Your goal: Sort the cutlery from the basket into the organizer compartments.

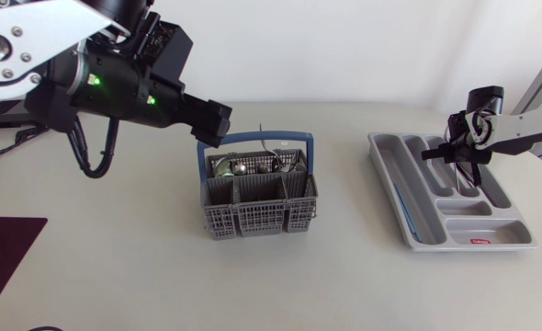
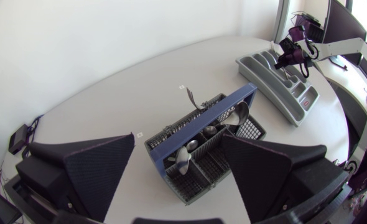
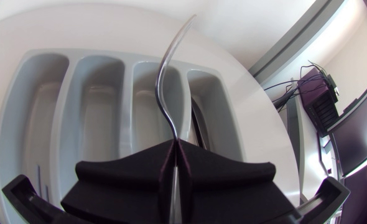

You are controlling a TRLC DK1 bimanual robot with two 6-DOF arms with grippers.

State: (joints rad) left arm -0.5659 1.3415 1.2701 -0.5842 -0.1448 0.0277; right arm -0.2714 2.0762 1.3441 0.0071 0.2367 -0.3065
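Note:
The grey cutlery basket [image 1: 257, 191] with a blue handle [image 1: 253, 140] stands mid-table and holds several metal pieces [image 1: 248, 165] in its rear cells. My left gripper [image 1: 218, 124] hovers over its rear left corner. In the left wrist view that gripper [image 2: 178, 138] is wide open, with the basket [image 2: 190, 180] and its spoons [image 2: 183, 158] below and between the fingers, untouched. The grey organizer [image 1: 409, 221] lies at the right. My right gripper [image 1: 464, 158] hangs above it, shut [image 3: 174, 144] on a slim curved metal cutlery piece [image 3: 170, 74] over a long compartment [image 3: 149, 106]; its head is hidden.
A dark maroon mat [image 1: 5, 257] lies at the front left table corner. Cables [image 1: 5, 142] and a small black box [image 2: 18, 140] sit at the far left. Bare tabletop lies between basket and organizer [image 1: 349, 193] and along the front.

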